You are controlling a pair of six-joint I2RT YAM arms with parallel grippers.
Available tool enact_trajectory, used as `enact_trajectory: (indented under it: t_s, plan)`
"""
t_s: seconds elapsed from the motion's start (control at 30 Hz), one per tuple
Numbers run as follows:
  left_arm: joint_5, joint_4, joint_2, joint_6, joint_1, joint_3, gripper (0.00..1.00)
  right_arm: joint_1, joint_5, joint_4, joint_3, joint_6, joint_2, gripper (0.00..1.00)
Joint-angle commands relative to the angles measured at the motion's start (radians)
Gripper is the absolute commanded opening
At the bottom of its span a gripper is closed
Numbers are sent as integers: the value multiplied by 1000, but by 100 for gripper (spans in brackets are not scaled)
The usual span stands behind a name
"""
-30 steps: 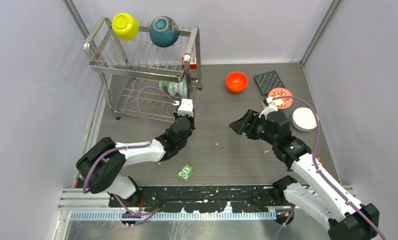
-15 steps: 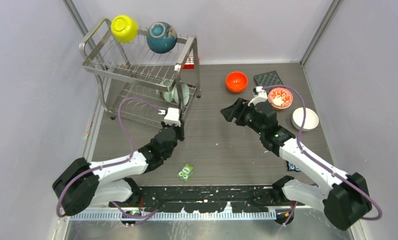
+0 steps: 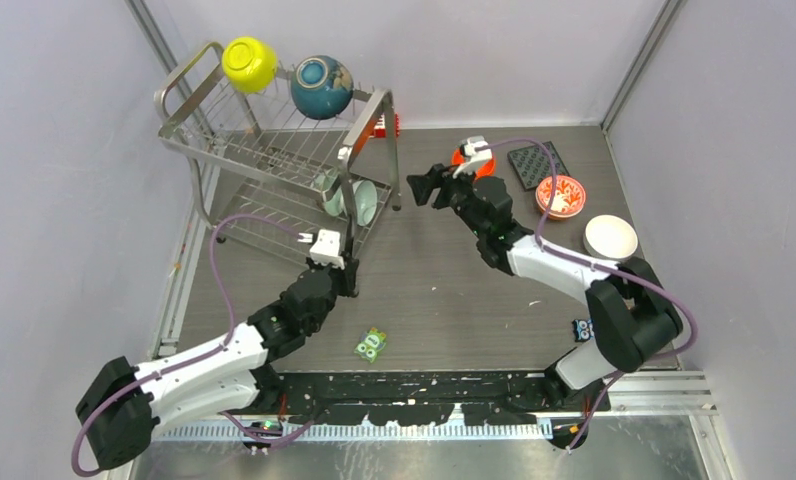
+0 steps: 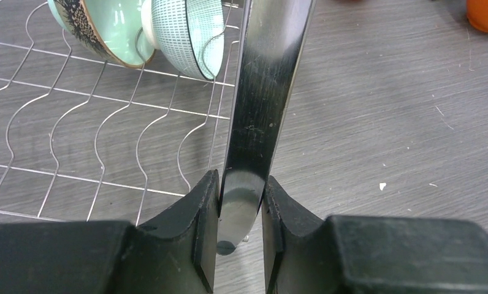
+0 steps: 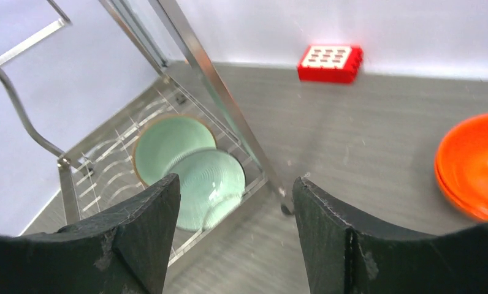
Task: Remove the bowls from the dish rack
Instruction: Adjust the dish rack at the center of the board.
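The steel wire dish rack (image 3: 274,150) stands at the back left, turned at an angle. A yellow-green bowl (image 3: 249,60) and a dark teal bowl (image 3: 322,86) sit on its top tier. Two pale green bowls (image 3: 354,198) stand on edge on the lower tier, also in the left wrist view (image 4: 189,33) and the right wrist view (image 5: 208,180). My left gripper (image 3: 348,278) is shut on the rack's near right leg (image 4: 263,110). My right gripper (image 3: 421,187) is open and empty, just right of the rack, facing the pale green bowls.
An orange bowl (image 3: 467,157), a white bowl with red flowers (image 3: 560,195) and a plain white bowl (image 3: 610,237) sit on the table at right, by a dark square mat (image 3: 534,160). A red-white block (image 5: 329,62) lies by the back wall. A small green item (image 3: 372,344) lies near the front.
My left gripper has drawn back toward the near left with the rack leg in it, and the rack has slid and turned. My right gripper has swung from the flowered bowl toward the rack.
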Motion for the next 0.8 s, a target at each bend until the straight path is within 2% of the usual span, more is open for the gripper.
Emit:
enact_trajectory:
  t_s: [0.0,0.33,0.57,0.77]
  plan:
    - [9,-94,-83,-126,-11,-14,0,3,-95,167,122,-58,68,72]
    - [-17,-153,-149,-150,-11,-47,0,23,-179,102,303,-63,212,70]
    - [-32,-191,-172,-173,-11,-48,0,30,-145,41,401,-90,293,66]
    - [-48,-212,-192,-185,-11,-58,0,39,-100,27,433,-98,336,56]
